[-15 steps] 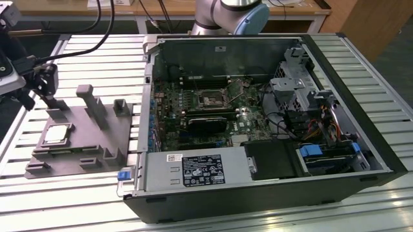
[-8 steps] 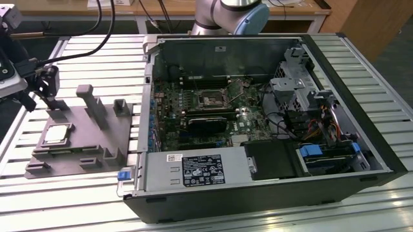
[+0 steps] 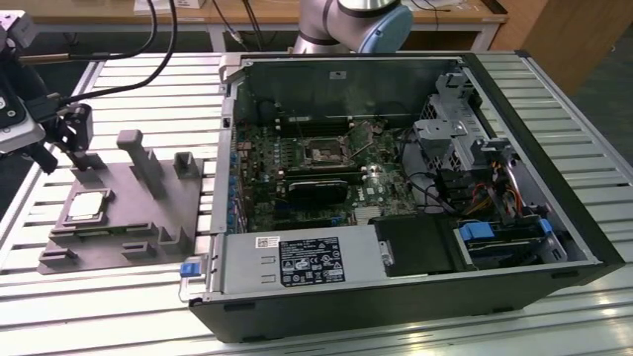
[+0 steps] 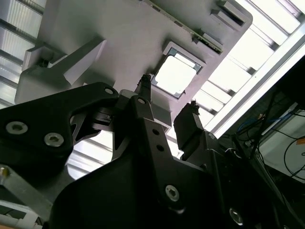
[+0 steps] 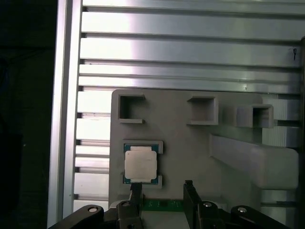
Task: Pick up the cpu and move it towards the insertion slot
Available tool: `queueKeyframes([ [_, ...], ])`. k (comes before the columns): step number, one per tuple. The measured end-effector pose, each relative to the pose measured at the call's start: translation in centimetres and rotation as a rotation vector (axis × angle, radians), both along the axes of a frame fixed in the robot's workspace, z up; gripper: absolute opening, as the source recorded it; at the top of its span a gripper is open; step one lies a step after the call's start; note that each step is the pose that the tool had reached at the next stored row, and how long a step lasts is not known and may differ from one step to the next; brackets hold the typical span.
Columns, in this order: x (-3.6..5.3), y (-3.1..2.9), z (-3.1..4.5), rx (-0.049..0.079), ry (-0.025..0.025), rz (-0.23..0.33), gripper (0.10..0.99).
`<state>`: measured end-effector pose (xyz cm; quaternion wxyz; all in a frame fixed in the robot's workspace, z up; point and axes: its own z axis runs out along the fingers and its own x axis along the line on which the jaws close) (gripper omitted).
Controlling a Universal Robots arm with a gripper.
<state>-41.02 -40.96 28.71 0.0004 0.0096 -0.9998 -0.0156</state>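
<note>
Silver-topped, the cpu (image 5: pixel 140 163) lies flat in its framed recess near one edge of the grey plate (image 5: pixel 181 143), untouched. The hand (image 5: pixel 162 191) hangs close above it, fingers spread and empty. In the exterior view the insertion slot (image 3: pixel 324 153) sits well apart, inside the open computer case (image 3: pixel 554 222) on the slatted tabletop (image 3: pixel 118 297)

Metal sheen against matt plastic.
The cpu (image 5: pixel 140 163) has a smooth, shiny silver-grey metal top; its holder plate (image 5: pixel 181 143) is matt grey plastic; the table (image 5: pixel 190 52) is ribbed, bright metal.
</note>
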Motion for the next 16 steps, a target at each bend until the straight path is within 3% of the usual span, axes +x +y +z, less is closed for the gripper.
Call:
queueKeyframes([
  [16, 0.0, 0.0, -0.89, 0.0, 0.0, 0.0, 0.475],
])
